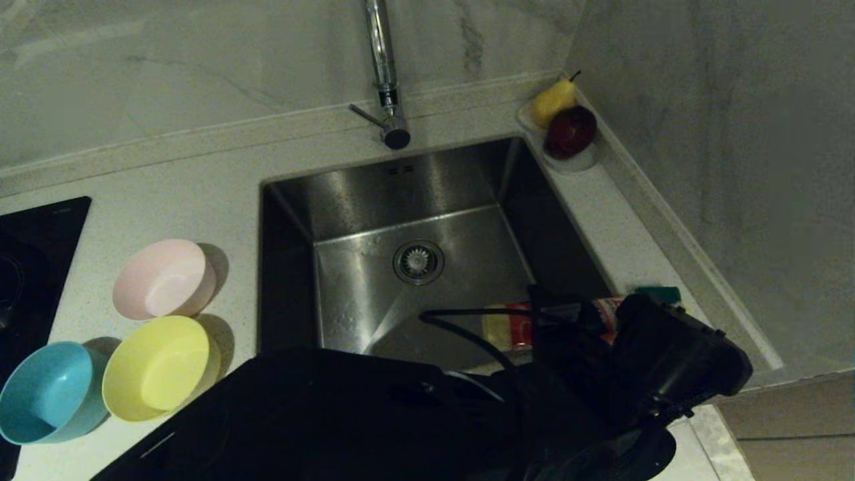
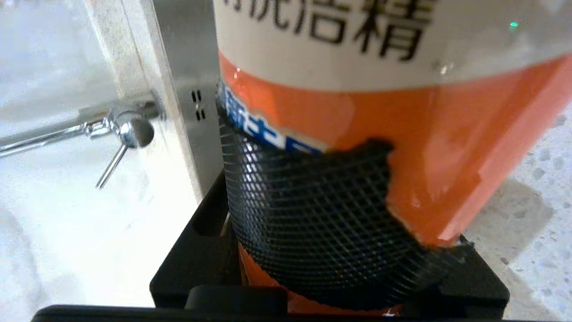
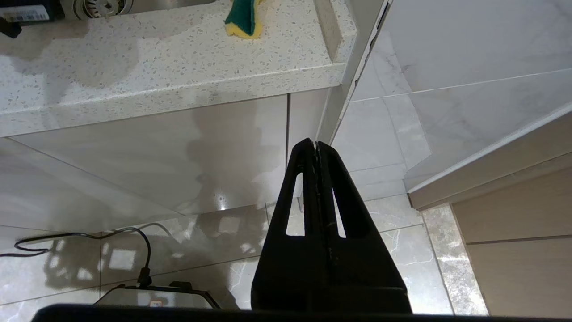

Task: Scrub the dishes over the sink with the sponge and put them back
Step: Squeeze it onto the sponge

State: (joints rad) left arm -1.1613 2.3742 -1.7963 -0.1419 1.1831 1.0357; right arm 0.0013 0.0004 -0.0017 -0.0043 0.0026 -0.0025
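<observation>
Sponge [image 1: 658, 292] untouched on counter; left tool [image 2: 330, 250] half-spread, clamped around detergent bottle [image 2: 380, 112]; right tool [image 3: 316, 147] closed, empty

Chrome tap [image 1: 386, 73], pear [image 1: 553, 101] and red apple [image 1: 570, 131] on white dish [image 1: 580, 162], orange detergent bottle [image 2: 402, 134]

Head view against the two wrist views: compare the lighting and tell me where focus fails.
Head view: dim, the pale pink plastic bowl throwing a soft shadow. Left wrist view: bright, washed-out counter; the orange-and-white detergent bottle fills it, print soft. Right wrist view: well lit, glossy floor tiles showing glare spots, mostly in focus.
</observation>
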